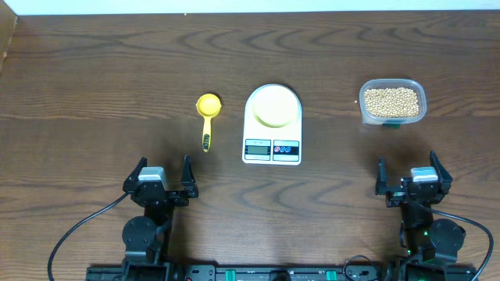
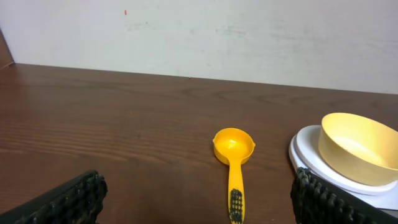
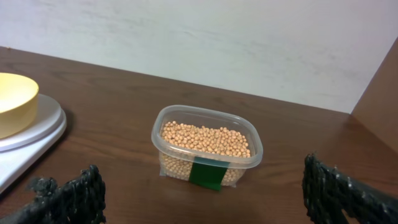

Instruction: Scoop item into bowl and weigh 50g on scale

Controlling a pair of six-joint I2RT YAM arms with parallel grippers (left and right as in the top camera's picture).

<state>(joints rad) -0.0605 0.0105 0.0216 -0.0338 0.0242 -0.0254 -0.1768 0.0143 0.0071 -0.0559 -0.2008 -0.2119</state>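
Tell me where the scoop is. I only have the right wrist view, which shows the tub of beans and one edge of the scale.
Observer: The yellow scoop lies flat on the table, on the left side of the scale, with its handle pointing back toward the left arm.
Operator: Is the left gripper on it?
Observer: No. The left gripper is open and holds nothing, and there is bare table between it and the handle.
Operator: Are there any beans in the bowl? I can only see its rim.
Observer: None. The left wrist view looks into the bowl, which sits on the scale and is empty.
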